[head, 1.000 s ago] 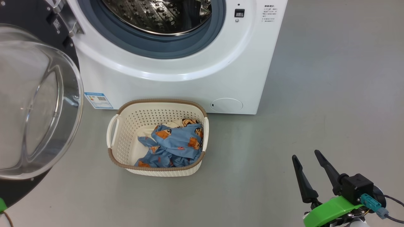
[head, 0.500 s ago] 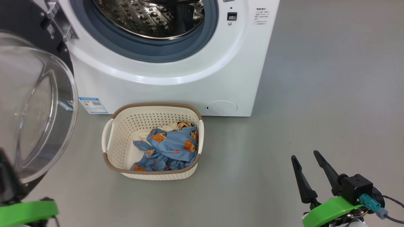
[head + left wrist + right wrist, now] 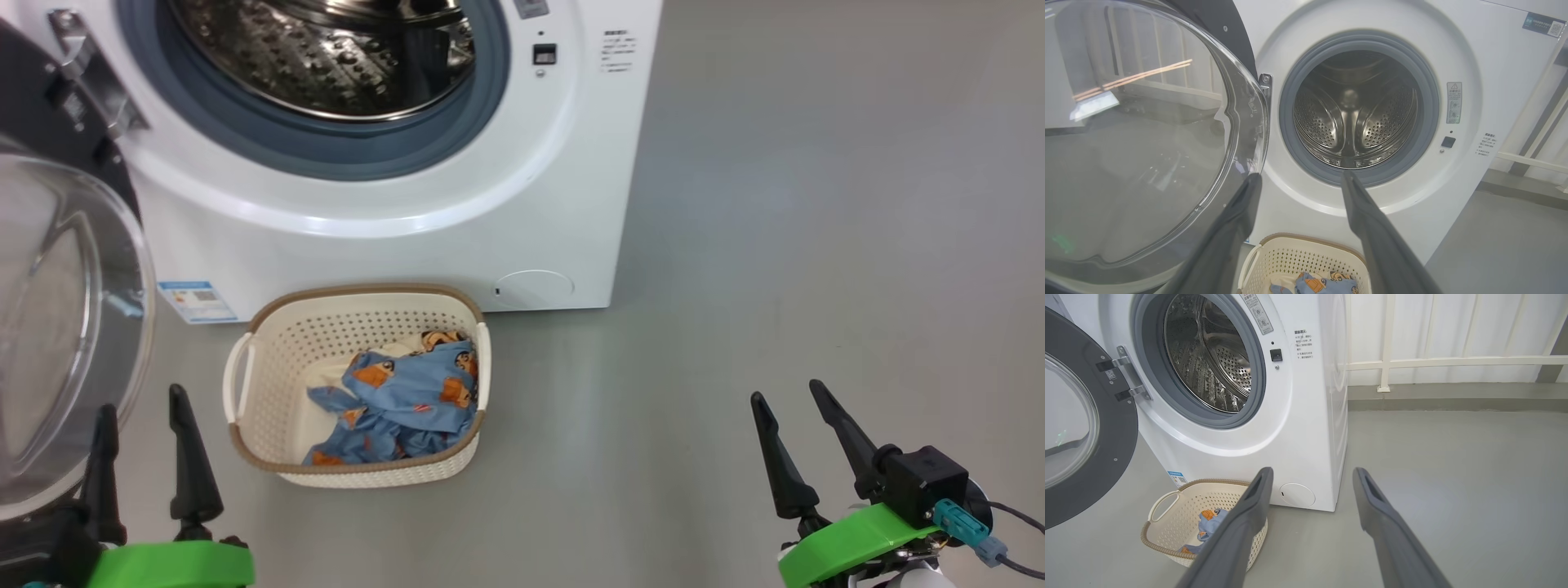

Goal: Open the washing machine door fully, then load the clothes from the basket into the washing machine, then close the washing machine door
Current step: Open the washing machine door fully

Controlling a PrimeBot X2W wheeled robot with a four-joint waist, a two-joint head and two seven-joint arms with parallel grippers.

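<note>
The white washing machine (image 3: 457, 212) stands with its steel drum (image 3: 1355, 118) open. Its door (image 3: 57, 327), black-rimmed with a clear glass bowl, is swung wide out to the left. In front of the machine sits the cream basket (image 3: 269, 359), holding light-blue clothes (image 3: 400, 392) with orange bears over a cream piece. My left gripper (image 3: 143, 400) is open and empty at the lower left, beside the door's glass and left of the basket. My right gripper (image 3: 784, 396) is open and empty at the lower right, well away from the basket. The door (image 3: 1081, 428) and basket (image 3: 1167, 514) also show in the right wrist view.
Grey floor (image 3: 800, 245) spreads to the right of the machine. A white railing (image 3: 1433, 361) and a low kerb run behind, right of the machine. A blue label sticker (image 3: 196, 300) and round filter cap (image 3: 535, 288) sit low on the machine's front.
The camera has turned, shifting the whole scene left. My left gripper has come up into view at the lower left, now with its fingers open.
</note>
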